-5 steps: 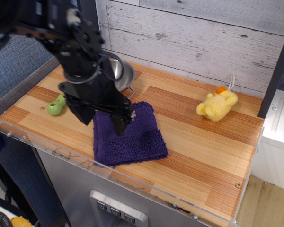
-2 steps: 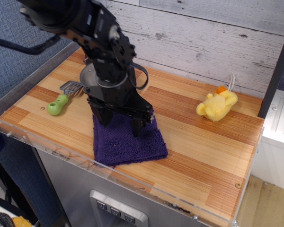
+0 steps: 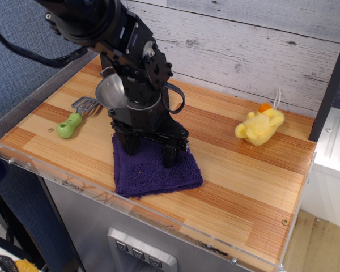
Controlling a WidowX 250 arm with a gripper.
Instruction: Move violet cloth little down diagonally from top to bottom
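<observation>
The violet cloth (image 3: 153,173) lies flat near the front edge of the wooden table, a dark purple terry square. My black gripper (image 3: 150,149) points straight down over the cloth's far part. Its two fingers stand well apart, with the fingertips (image 3: 168,157) down at the cloth's surface. Nothing is clamped between them. The arm hides the cloth's far edge.
A steel bowl (image 3: 110,92) sits behind the arm, mostly hidden. A green-handled spatula (image 3: 68,125) lies at the left. A yellow plush duck (image 3: 260,126) sits at the right rear. A clear acrylic lip (image 3: 158,218) runs along the table's front edge.
The arm has moved a little to the right over the cloth and come down onto it. The cloth's near right corner has shifted slightly right.
</observation>
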